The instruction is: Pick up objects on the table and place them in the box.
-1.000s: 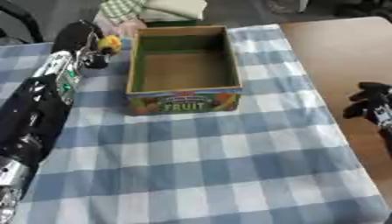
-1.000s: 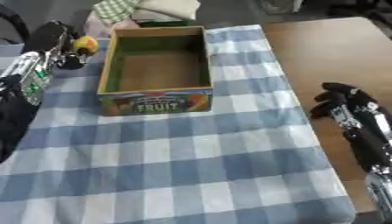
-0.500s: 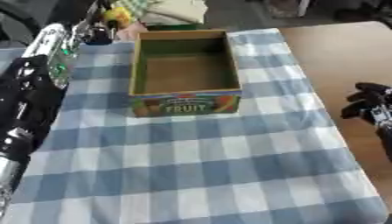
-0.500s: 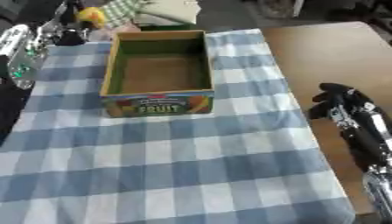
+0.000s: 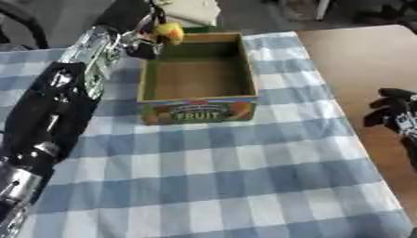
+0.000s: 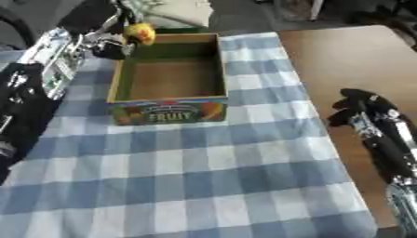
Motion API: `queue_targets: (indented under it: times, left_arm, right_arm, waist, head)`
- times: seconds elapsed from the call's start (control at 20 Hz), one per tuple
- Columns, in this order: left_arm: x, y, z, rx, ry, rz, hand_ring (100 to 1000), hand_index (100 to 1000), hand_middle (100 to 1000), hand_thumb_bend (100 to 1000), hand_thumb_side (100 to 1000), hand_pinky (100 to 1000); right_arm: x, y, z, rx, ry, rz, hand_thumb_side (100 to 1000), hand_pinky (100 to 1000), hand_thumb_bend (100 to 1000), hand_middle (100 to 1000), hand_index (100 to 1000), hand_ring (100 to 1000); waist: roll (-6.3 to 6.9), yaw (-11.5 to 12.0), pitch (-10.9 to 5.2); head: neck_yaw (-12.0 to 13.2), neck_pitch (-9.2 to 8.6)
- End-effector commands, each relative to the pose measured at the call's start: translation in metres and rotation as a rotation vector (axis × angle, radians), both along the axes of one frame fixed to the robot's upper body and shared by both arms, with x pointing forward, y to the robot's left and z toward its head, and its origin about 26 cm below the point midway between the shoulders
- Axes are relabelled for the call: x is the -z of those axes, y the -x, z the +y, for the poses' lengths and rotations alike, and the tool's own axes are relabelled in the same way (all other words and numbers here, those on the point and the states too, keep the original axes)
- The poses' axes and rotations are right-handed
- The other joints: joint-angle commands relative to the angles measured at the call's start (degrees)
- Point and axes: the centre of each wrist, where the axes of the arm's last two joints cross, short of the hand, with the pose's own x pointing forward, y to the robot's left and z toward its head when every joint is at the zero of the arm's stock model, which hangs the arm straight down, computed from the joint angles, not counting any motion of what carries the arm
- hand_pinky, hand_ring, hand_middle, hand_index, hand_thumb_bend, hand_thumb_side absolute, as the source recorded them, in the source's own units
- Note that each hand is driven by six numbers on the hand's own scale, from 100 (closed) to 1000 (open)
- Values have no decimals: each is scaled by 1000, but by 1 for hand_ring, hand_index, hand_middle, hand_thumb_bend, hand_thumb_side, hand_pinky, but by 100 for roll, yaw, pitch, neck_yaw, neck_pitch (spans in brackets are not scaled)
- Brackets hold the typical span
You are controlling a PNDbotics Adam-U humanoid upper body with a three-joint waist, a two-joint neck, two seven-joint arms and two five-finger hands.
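Observation:
A cardboard fruit box (image 5: 198,109) with green inner walls stands open and empty on the checked cloth. My left hand (image 5: 140,43) is raised at the box's far left corner, fingers curled round a small yellow and orange object (image 5: 170,31) that hangs just over the box's far rim. My right hand (image 6: 361,108) is held above the bare wooden table at the right edge, fingers curled and holding nothing.
A blue and white checked cloth (image 5: 220,176) covers most of the table. Bare brown tabletop (image 6: 342,56) lies to the right. A pale cloth-like bundle (image 5: 191,10) sits beyond the box's far side.
My left hand has carried the yellow object from left of the box to above the box's far left corner. The camera has shifted. The right hand has stayed put.

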Motion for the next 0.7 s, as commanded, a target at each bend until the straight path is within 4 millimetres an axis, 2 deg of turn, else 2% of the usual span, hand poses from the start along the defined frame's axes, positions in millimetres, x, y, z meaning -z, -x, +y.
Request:
queue_targets:
  times: [0.05, 0.1, 0.2, 0.35, 0.4, 0.45, 0.7]
  left_arm:
    - [-3, 0, -6, 35, -45, 20, 423, 389, 352, 100, 114, 573]
    - [1, 0, -7, 42, -52, 47, 429, 399, 361, 100, 120, 575]
    - [5, -1, -8, 58, -65, 90, 477, 490, 441, 116, 162, 593]
    - [5, 1, -9, 92, -51, 115, 544, 602, 538, 451, 302, 624]
    - [4, 3, -9, 106, -36, 116, 561, 629, 566, 528, 371, 634]
    - [3, 4, -9, 118, -16, 117, 572, 653, 586, 562, 431, 640]
    - [-13, 17, 1, 149, 109, 81, 584, 680, 606, 688, 557, 652]
  right_arm:
    - [-8, -1, -3, -2, 7, -24, 522, 581, 100, 598, 783, 571]
    - [-8, -1, -2, -3, 7, -24, 522, 581, 100, 598, 783, 571]
    - [-8, -1, -2, -5, 6, -24, 523, 581, 100, 597, 783, 571]
    - [-8, -1, -2, -5, 6, -24, 523, 581, 100, 597, 783, 571]
    - [-8, -1, -2, -5, 5, -24, 523, 581, 100, 597, 783, 571]
    - [-8, -1, -2, -4, 5, -24, 524, 581, 100, 597, 783, 571]
    - [-7, -1, -3, 2, 4, -21, 525, 581, 100, 597, 783, 571]
  waist:
    - [-30, -11, -121]
    - [-30, -11, -121]
    - [-33, -7, -121]
    - [-39, 8, -122]
    - [-42, 16, -122]
    - [-45, 22, -121]
    - [-54, 79, -127]
  head:
    - [15, -32]
    - [19, -34]
    - [13, -40]
    - [9, -44]
    - [7, -45]
    - [5, -51]
    - [-19, -61]
